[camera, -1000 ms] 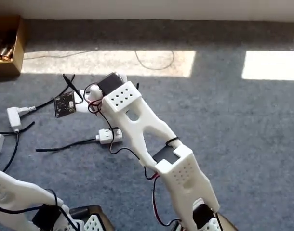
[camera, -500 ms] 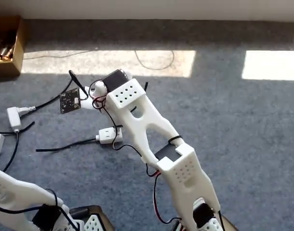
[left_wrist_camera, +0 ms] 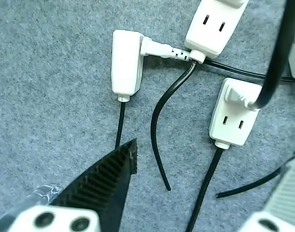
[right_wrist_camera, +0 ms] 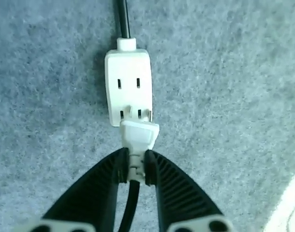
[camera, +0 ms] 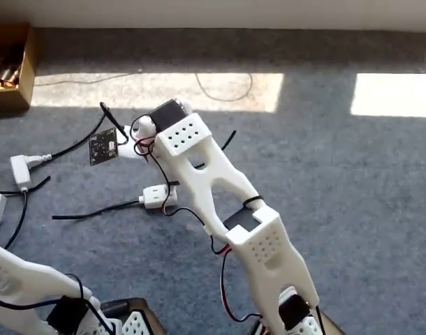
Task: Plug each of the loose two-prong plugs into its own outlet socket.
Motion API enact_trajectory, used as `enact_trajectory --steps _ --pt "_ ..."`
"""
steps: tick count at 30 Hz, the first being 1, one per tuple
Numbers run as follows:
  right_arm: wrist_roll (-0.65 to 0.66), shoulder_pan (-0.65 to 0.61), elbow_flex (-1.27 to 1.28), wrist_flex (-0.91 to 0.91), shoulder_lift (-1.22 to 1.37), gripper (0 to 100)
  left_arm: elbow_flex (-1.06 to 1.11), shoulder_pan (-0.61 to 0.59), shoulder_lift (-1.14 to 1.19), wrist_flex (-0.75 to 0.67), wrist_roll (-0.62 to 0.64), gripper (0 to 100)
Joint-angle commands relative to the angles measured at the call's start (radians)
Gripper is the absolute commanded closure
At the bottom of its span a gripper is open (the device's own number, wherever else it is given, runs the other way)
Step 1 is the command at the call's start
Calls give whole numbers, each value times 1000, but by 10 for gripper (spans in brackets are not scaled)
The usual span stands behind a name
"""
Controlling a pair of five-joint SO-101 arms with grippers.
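Right end effector [right_wrist_camera: 135,160], right wrist view: both black fingers [right_wrist_camera: 106,186] are closed on the ribbed neck of a white two-prong plug [right_wrist_camera: 139,137]. The plug body projects beyond the fingertips. Its prongs show bare just to the right of the nearer pair of slots in a white outlet block [right_wrist_camera: 129,87]; they are not in them. The farther pair of slots is free. A black cord [right_wrist_camera: 121,19] leaves the far end of the block. The block lies on grey carpet [right_wrist_camera: 234,72].

In the high view the outlet block [camera: 157,197] lies on the carpet just beside the right arm [camera: 199,167], its cord running away from the arm.

Left end effector [left_wrist_camera: 210,169], left wrist view: spread wide and holding nothing. Its black ridged finger [left_wrist_camera: 106,176] hangs above the carpet. Beyond it lie a white plug body [left_wrist_camera: 125,60], a first socket block [left_wrist_camera: 215,21] with open slots, and a second socket block [left_wrist_camera: 232,116]. A seated plug [left_wrist_camera: 237,92] with a black cable [left_wrist_camera: 273,58] fills one outlet of the second block. A loose black cable end [left_wrist_camera: 157,125] curves between the plug body and the second block.

A wooden box [camera: 10,66] stands at the far edge of the carpet.
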Motion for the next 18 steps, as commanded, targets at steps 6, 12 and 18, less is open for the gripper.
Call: enact_trajectory --steps 6,12,18 --pt "54 -18 48 42 -10 991 -41 -5 -15 -14 0 564" --pt "57 -18 85 44 -82 991 -41 2 -12 -11 -2 564" --pt "57 -4 143 44 -134 991 -38 7 -10 -8 2 564"
